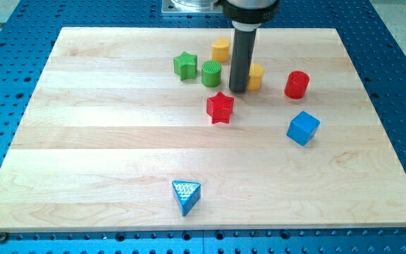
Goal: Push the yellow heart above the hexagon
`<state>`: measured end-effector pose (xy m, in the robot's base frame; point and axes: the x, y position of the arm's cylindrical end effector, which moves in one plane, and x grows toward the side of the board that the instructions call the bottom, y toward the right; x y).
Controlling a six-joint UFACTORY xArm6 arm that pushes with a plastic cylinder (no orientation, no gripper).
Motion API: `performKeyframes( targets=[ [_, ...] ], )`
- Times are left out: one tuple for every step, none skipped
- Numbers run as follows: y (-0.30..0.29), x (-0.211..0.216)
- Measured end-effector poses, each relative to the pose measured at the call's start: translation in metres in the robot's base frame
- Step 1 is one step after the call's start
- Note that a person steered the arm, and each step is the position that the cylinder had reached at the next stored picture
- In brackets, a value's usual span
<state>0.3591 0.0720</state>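
Note:
Two yellow blocks lie near the view's top centre. One yellow block (220,49) is highest in the view and looks like the heart. The other yellow block (256,76) lies lower and to the right. The rod partly hides it, so I cannot make out its shape for certain; it may be the hexagon. My tip (238,91) rests on the board against this block's left side, between it and the green cylinder (211,73). The red star (220,107) lies just below and left of the tip.
A green star (185,65) lies left of the green cylinder. A red cylinder (297,85) is to the right of the yellow block by the tip. A blue cube (302,128) lies below it. A blue triangle (186,195) sits near the bottom edge of the board.

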Motion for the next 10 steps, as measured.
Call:
performKeyframes(
  targets=[
    [0.001, 0.002],
    [-0.003, 0.03],
    [-0.037, 0.025],
    [-0.067, 0.016],
    [-0.084, 0.016],
    [-0.144, 0.016],
    [-0.158, -0.009],
    [-0.116, -0.056],
    [-0.063, -0.078],
    [-0.005, -0.092]
  ],
)
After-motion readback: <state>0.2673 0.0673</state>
